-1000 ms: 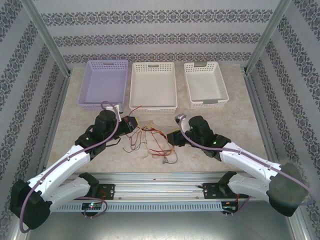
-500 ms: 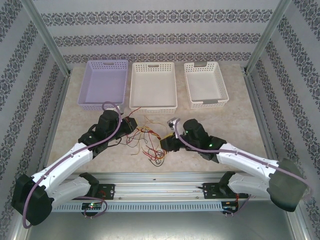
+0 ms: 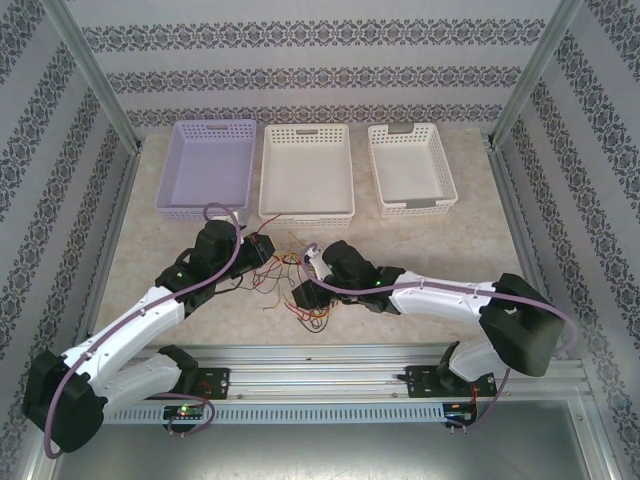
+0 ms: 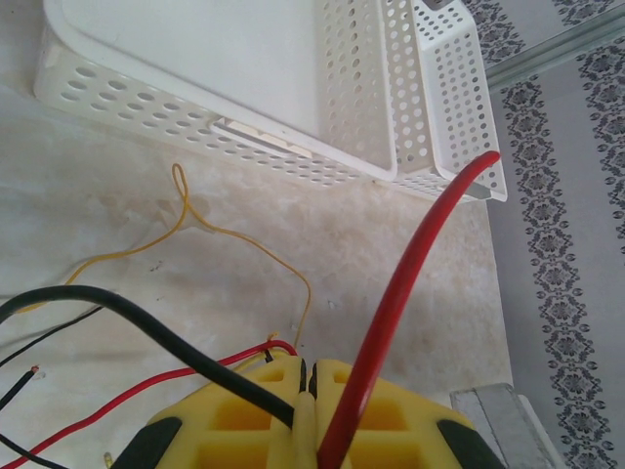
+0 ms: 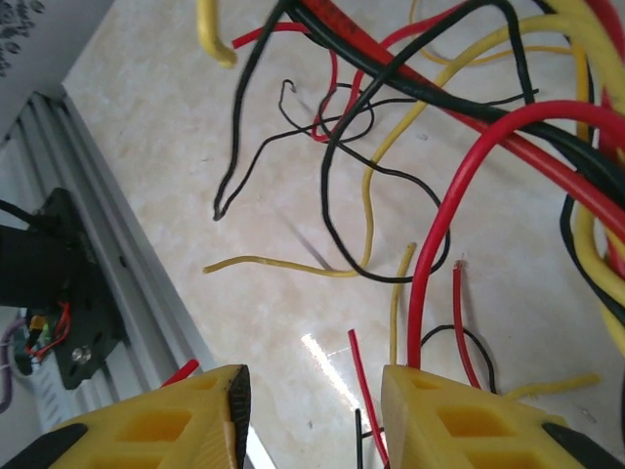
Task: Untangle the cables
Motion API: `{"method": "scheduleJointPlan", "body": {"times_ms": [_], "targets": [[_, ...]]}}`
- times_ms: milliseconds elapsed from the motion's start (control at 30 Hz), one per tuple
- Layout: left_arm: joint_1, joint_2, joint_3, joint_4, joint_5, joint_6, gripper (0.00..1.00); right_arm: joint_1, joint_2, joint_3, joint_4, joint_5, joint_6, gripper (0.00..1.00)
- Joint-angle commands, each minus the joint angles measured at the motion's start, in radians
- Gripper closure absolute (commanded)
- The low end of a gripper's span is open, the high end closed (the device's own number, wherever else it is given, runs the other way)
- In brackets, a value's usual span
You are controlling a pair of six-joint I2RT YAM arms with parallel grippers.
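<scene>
Cables (image 3: pixel 296 272) lie as a loose tangle at centre of bench (image 3: pixel 470 250), lower-middle of top view, btwn the two arms and just below the middle white basket (image 3: pixel 306 170). Thin red, yellow and black strands, looped over each other, w/ loose ends sticking out lower left and bottom. Left tool (image 3: pixel 262 247) sits at upper-left edge of the tangle, right tool (image 3: pixel 306 294) over its middle. Purple basket (image 3: pixel 205 165) upper left and 2nd white basket (image 3: pixel 412 165) upper right, both well apart from the wires.

Left wrist cam gives detail the top view can't. Left tool (image 4: pixel 311 391) is at bottom of frame, fingers (image 4: pixel 244 430) clenched on the cables. A red strand (image 4: pixel 410 274) runs from the pinch up to the right; a black strand (image 4: pixel 137 308) leaves to the left. A thin yellow wire (image 4: pixel 244 244) w/ a small loop lies on the bench beyond, near the basket's perforated wall.

Right wrist cam: right tool (image 5: pixel 312 410) released, fingers wide apart at bottom of frame, nothing gripped. Tips of thin red and black strands show in the gap. Dense crossing of red, yellow and black in upper right; aluminium rail (image 5: pixel 117 234) at left.
</scene>
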State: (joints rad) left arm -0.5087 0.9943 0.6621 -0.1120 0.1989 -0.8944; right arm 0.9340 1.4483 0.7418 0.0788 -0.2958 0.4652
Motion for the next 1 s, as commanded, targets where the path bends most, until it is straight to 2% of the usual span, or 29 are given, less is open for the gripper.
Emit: {"method": "scheduleJointPlan", "body": {"times_ms": [0, 100, 167, 233, 333, 400, 567, 800, 967], "targets": [[0.009, -0.026, 0.010, 0.033, 0.013, -0.008, 1.00, 0.012, 0.026, 0.049, -0.016, 0.093, -0.017, 0.63], [0.009, -0.032, 0.006, 0.028, 0.013, -0.007, 1.00, 0.014, 0.045, 0.063, -0.022, 0.105, -0.015, 0.80], [0.009, -0.041, 0.003, 0.019, 0.008, 0.000, 1.00, 0.015, 0.042, 0.064, -0.028, 0.112, -0.019, 0.80], [0.009, -0.049, -0.001, 0.009, 0.002, 0.005, 1.00, 0.015, 0.026, 0.056, -0.046, 0.147, -0.023, 0.76], [0.008, -0.060, 0.004, -0.009, -0.004, 0.016, 1.00, 0.015, -0.028, 0.014, -0.034, 0.151, -0.028, 0.59], [0.009, -0.062, 0.004, -0.011, -0.005, 0.020, 1.00, 0.016, -0.072, -0.012, -0.024, 0.155, -0.030, 0.53], [0.009, -0.051, 0.008, -0.004, 0.001, 0.022, 1.00, 0.018, -0.116, -0.041, -0.033, 0.194, -0.043, 0.50], [0.009, -0.047, 0.008, 0.014, 0.007, 0.003, 1.00, 0.025, -0.012, -0.002, -0.001, 0.156, -0.034, 0.51], [0.008, -0.052, 0.004, 0.018, 0.009, -0.003, 1.00, 0.032, 0.043, 0.034, 0.013, 0.175, -0.037, 0.52]]}}
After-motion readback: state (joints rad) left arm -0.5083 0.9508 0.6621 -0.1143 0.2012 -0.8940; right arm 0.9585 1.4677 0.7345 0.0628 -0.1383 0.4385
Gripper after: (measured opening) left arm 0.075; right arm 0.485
